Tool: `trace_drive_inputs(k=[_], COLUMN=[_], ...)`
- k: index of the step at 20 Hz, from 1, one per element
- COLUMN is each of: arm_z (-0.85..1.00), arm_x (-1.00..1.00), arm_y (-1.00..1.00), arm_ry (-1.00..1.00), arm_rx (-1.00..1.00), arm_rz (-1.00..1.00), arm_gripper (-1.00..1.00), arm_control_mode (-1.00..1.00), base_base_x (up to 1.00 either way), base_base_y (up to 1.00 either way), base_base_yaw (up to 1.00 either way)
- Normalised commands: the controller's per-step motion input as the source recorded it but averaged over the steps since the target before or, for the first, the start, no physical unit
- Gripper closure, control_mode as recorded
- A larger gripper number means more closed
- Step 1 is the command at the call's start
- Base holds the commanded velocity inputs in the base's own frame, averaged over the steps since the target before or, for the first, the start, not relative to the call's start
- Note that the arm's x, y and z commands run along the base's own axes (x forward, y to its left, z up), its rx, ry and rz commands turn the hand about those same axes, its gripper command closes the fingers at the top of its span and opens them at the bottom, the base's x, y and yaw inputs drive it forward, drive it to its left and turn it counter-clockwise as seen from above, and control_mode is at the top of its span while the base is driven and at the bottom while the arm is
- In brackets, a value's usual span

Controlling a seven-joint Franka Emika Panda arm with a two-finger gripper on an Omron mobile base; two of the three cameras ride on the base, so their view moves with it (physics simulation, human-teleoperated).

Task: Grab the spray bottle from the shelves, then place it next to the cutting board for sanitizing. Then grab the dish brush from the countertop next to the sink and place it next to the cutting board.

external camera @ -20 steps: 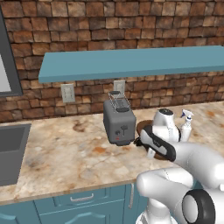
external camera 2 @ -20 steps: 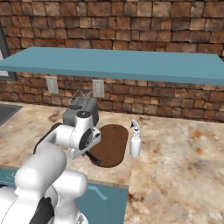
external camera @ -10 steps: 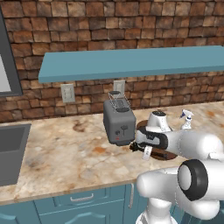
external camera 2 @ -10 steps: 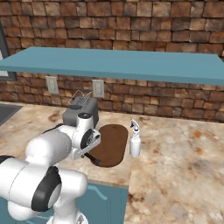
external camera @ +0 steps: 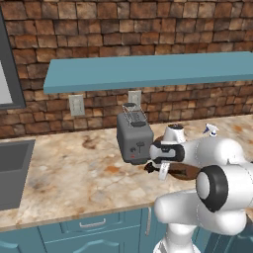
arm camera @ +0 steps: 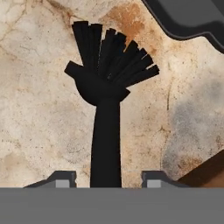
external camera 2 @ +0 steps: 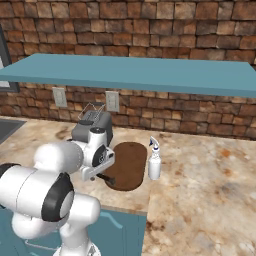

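while the dish brush (arm camera: 106, 109) is lying flat on the countertop (external camera: 74, 173) between the toaster (external camera: 134, 138) and the cutting board (external camera 2: 127, 165), the gripper (arm camera: 105, 178) is hovering low over its handle. its fingertips are standing apart on either side, not pinching it. the brush is looking light and stiff, with springy bristles, so the slim handle is probably the best place to grasp. the spray bottle (external camera 2: 154, 160) is standing beside the board.

The toaster (external camera: 134, 140) crowds the cutting board's (external camera 2: 126, 165) left end; bare countertop (external camera: 69, 173) stretches leftward toward the sink (external camera: 12, 170).
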Motion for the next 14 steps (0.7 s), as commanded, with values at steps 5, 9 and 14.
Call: trace_drive_inputs(k=[5,9,14], arm_z=[0.01,0.01,0.14], arm_x=[-0.66,-0.57,-0.21], arm_y=[0.00,0.00,0.00], arm_ry=[0.00,0.00,-0.01], arm_rx=[0.00,0.00,0.00], arm_rz=[-0.08,-0.12,-0.13], arm_gripper=[-1.00,-1.00,-1.00], arm_control_mode=[-1.00,-1.00,-1.00], base_base_x=[0.00,0.00,0.00], base_base_y=[0.00,0.00,0.00], base_base_yaw=[0.00,0.00,0.00])
